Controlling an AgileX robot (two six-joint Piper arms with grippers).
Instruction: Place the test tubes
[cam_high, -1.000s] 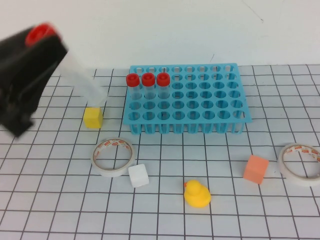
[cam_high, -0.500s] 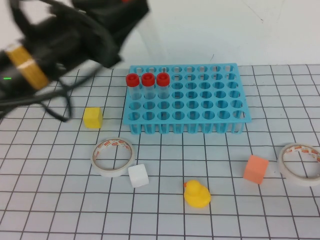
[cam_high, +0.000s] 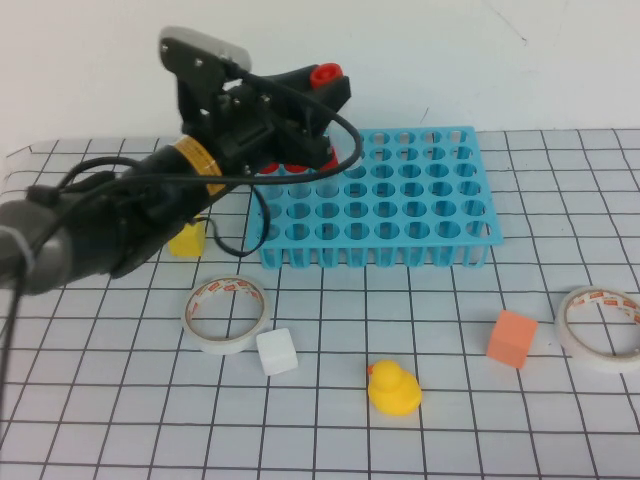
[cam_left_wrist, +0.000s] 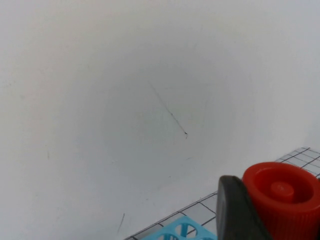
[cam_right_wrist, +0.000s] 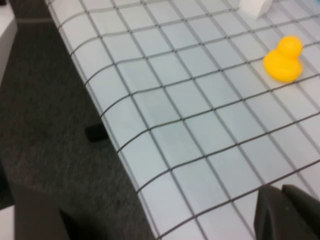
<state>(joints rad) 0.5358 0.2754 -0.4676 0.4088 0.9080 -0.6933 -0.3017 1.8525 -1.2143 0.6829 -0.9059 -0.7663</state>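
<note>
Over the back left corner of the blue test tube rack (cam_high: 420, 190), the left gripper (cam_high: 318, 105) is hovering. Its jaws are gripping a red-capped test tube (cam_high: 323, 73) just under the cap, which is sticking up above them. The tube's lower body is hidden behind the gripper. In the left wrist view, one dark finger (cam_left_wrist: 239, 212) is pressing against the side of that cap, and a sliver of the rack is showing below it.

Directly beneath the jaws, the red caps of other tubes (cam_high: 328, 153) standing in the rack are peeking out from under the arm; how many, I cannot tell. Down and to the left of the jaws, a yellow cube (cam_high: 187, 240) is lying on the bench (cam_high: 100, 420), half covered by the arm. Nearer the robot than the jaws, a tape roll (cam_high: 226, 315) is lying just beside a white cube (cam_high: 277, 352), with a yellow rubber duck (cam_high: 393, 388) beyond them. Well to the jaws' right, an orange cube (cam_high: 511, 338) is sitting near a second tape roll (cam_high: 602, 327).

The right gripper (cam_right_wrist: 285, 210) is hanging low near an edge of the bench, its jaws closed on nothing, with the duck well away from them.
</note>
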